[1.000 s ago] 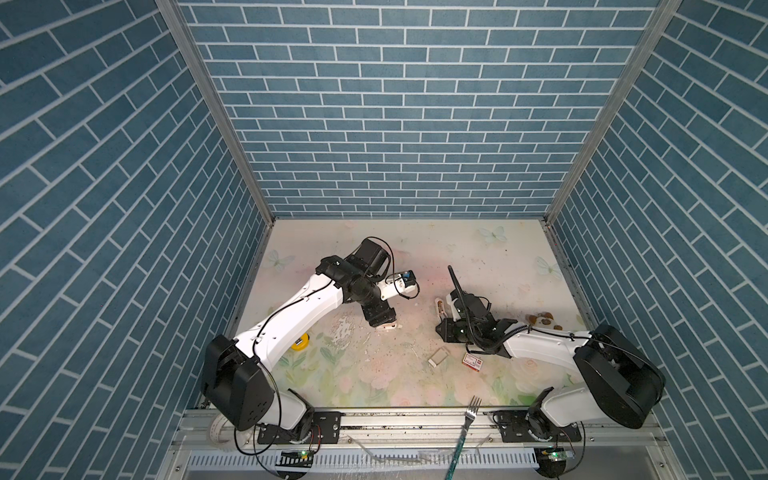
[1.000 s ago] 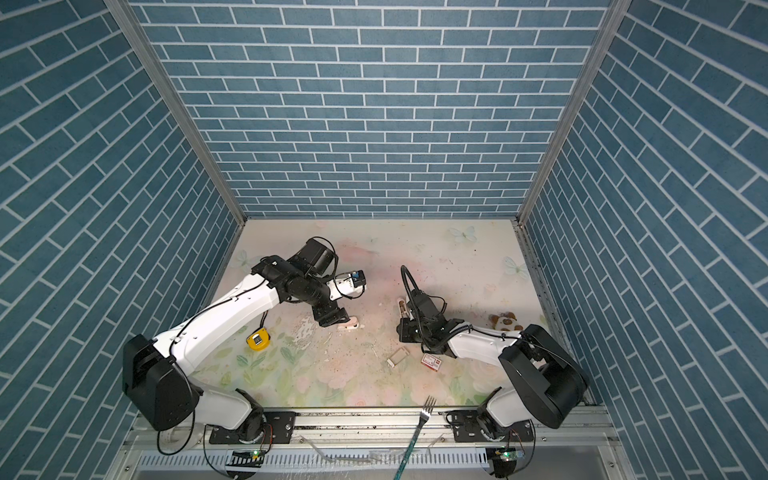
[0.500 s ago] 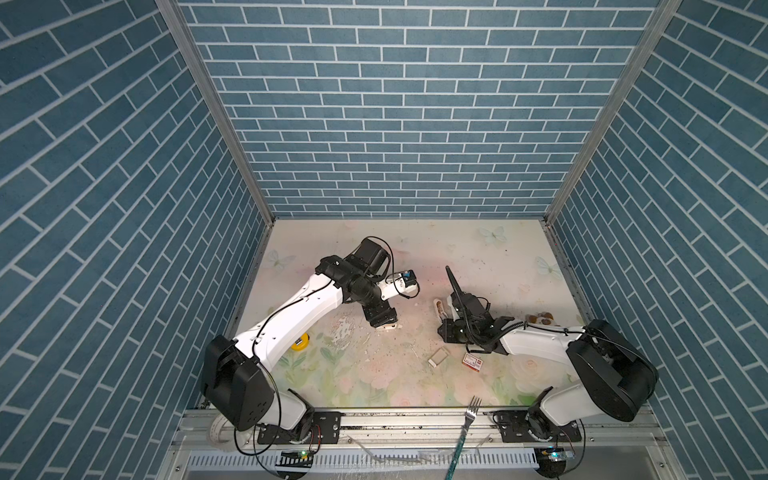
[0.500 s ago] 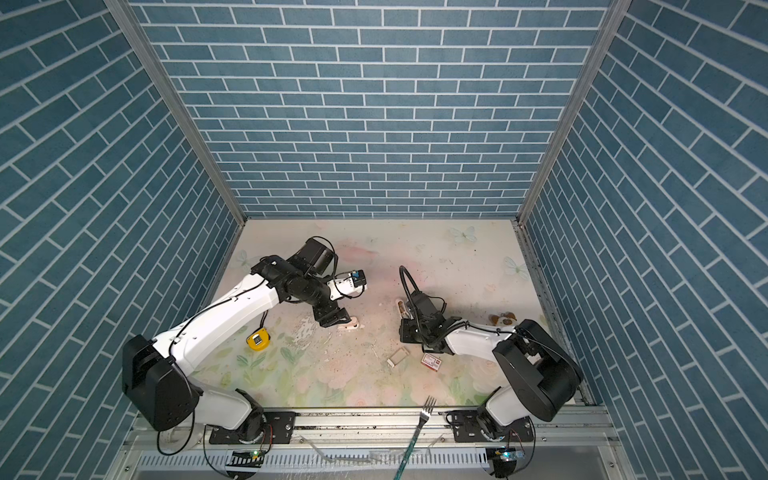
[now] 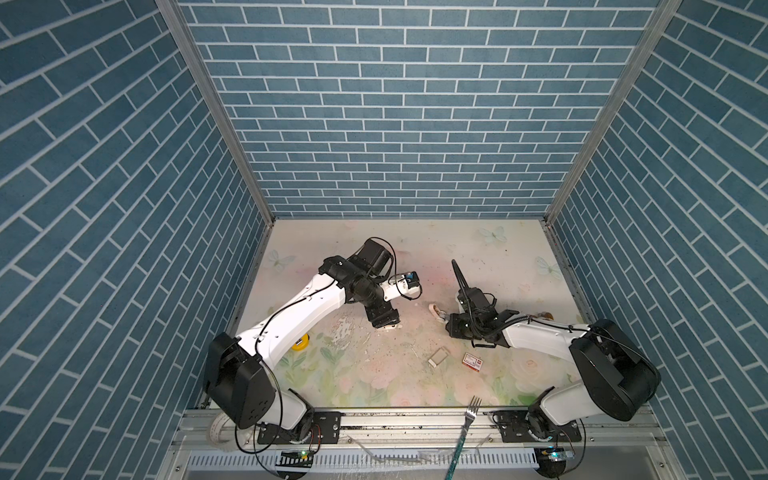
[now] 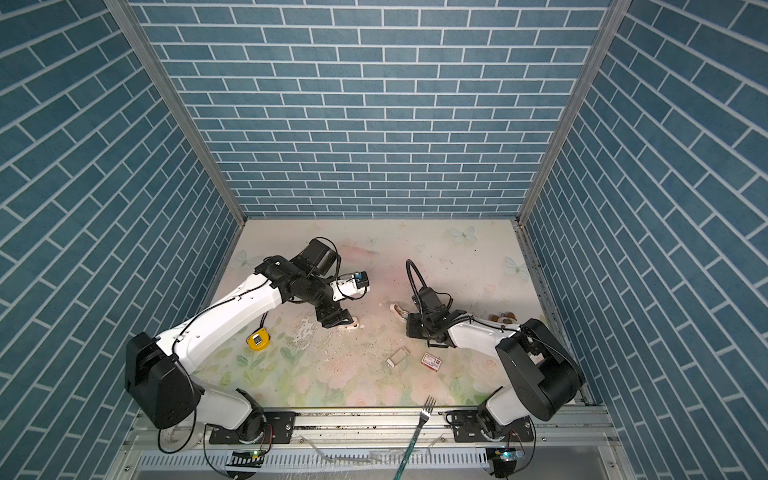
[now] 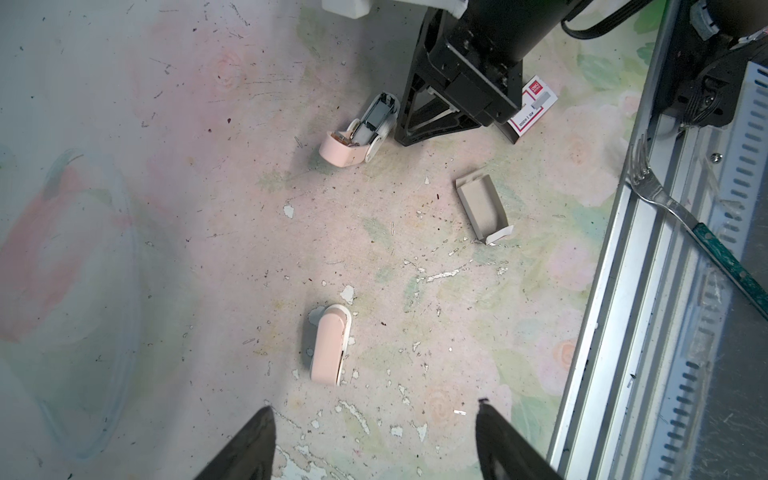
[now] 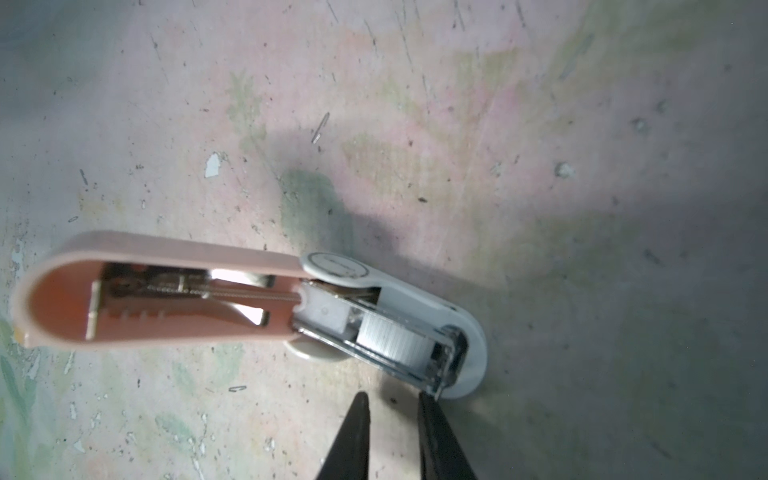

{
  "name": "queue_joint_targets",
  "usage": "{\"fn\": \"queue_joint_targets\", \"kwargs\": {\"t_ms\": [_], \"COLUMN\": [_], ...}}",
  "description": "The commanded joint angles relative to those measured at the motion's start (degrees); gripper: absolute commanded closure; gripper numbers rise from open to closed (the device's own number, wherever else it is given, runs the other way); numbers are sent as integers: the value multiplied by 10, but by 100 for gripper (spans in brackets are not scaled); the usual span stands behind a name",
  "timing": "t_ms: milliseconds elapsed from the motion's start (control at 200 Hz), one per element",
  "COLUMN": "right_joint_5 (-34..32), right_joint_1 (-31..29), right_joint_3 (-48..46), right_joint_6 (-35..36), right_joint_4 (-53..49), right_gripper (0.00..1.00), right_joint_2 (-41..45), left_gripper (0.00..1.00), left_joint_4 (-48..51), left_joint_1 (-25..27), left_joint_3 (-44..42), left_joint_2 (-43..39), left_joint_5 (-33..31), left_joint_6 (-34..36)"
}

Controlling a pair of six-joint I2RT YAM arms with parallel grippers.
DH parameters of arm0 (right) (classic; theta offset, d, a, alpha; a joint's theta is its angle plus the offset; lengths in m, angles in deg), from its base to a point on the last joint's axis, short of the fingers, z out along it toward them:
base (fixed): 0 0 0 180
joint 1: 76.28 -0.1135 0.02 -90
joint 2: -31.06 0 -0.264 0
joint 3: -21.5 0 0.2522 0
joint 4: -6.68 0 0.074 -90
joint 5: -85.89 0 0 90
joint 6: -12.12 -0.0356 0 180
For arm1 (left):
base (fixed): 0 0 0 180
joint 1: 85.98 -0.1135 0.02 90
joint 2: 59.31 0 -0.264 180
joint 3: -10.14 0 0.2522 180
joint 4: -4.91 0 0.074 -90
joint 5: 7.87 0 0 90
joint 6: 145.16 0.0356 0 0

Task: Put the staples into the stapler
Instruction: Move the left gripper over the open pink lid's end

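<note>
My R gripper (image 8: 391,398) nearly pinched, empty, tips just beside the open stapler (image 8: 307,309) nose. Look, staples (image 8: 390,338) sit in its magazine, tray (image 7: 482,208) exposed. Left, I reckon: swing pink lid (image 8: 166,249) shut. L gripper (image 7: 374,406) spread, empty.

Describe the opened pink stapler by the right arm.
The open stapler lies on the floral table mat, its pink plastic lid swung back from a white base. The metal channel is exposed, with a silvery strip of staples inside. The right gripper, narrowly parted, sits at its front end; contact is unclear.
</note>
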Motion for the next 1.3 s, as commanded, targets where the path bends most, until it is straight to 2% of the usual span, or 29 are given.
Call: {"fn": "queue_joint_targets", "kwargs": {"t_ms": [0, 155, 335, 490, 760, 950, 1290], "right_joint_5": [-20, -14, -36, -6, 66, 101, 142], "right_joint_1": [4, 4, 14, 45, 90, 114, 142], "right_joint_3": [6, -8, -40, -49, -62, -53, -50], "right_joint_6": [17, 2, -47, -69, -78, -73, -71], "right_joint_4": [-55, -54, -100, -123, -44, 2, 55], "right_gripper": [76, 76, 77, 78, 80, 81, 82], "right_joint_2": [2, 40, 147, 178, 146, 92, 46], "left_gripper": [23, 23, 23, 24, 29, 31, 40], "left_joint_4": [-26, -53, -72, -85, -61, -59, -40], "left_joint_1": [11, 24, 32, 33, 33, 34, 37], "left_joint_3": [5, 8, 30, 61, 142, 148, 195], "left_joint_2": [21, 51, 105, 151, 243, 267, 308], "left_joint_5": [-3, -1, -5, 8, 32, 31, 45], "left_joint_6": [9, 21, 49, 76, 97, 111, 114]}}
